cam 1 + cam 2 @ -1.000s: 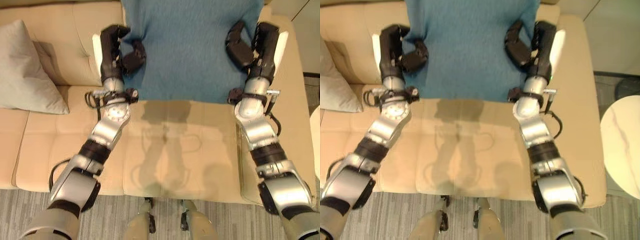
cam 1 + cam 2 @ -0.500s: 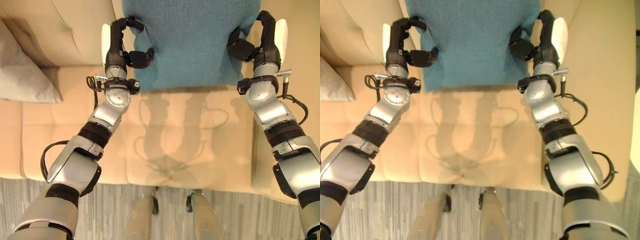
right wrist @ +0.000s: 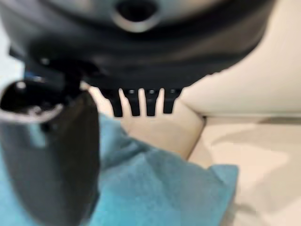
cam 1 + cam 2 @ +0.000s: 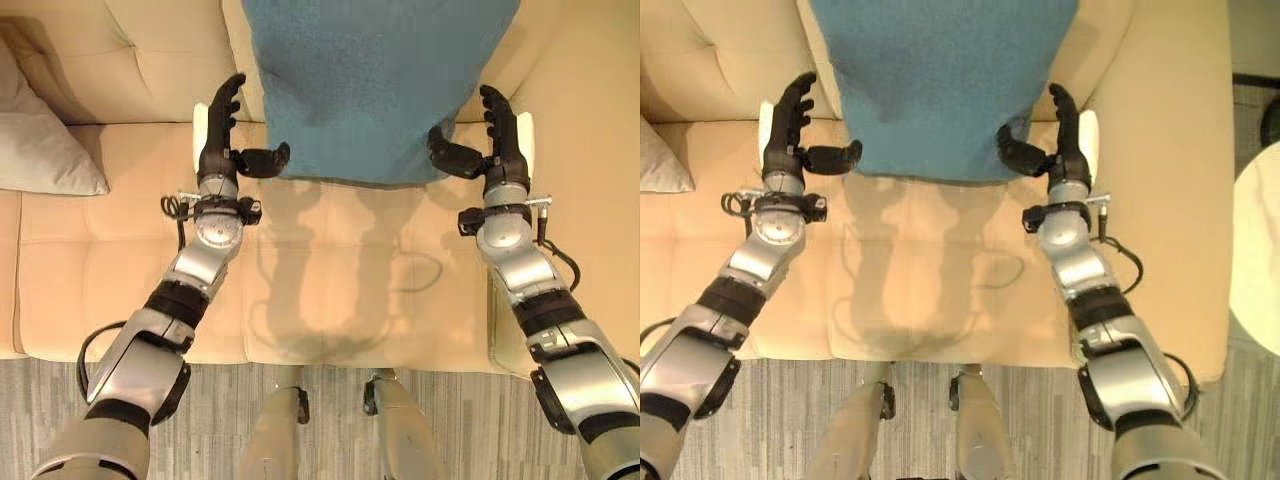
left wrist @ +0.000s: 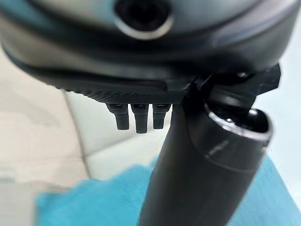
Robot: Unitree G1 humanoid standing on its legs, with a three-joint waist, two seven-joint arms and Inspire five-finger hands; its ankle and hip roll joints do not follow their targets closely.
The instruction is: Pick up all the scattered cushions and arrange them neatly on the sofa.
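At the far left edge of the left eye view a grey cushion (image 4: 45,150) leans against the backrest of the cream sofa (image 4: 120,260), already in a place that suits the task. Moving right, the left hand (image 4: 222,135) stands at the left-centre of the frame with its fingers straight and pointing up toward the backrest, thumb stretched sideways so its tip meets the lower left corner of the blue cushion (image 4: 375,80); nothing is clasped, and the hand is spread wide. The blue cushion fills the upper middle of the frame, propped upright against the backrest with its lower edge on the seat, which looks like its intended resting spot. To its right, the right hand (image 4: 495,140) mirrors the left: fingers straight and raised, thumb reaching in to the cushion's lower right corner, palm wide and gripping nothing. The two hands flank the cushion, having just let go of it. The seat below shows bare cream upholstery, and grey striped floor (image 4: 230,420) runs along the bottom edge.
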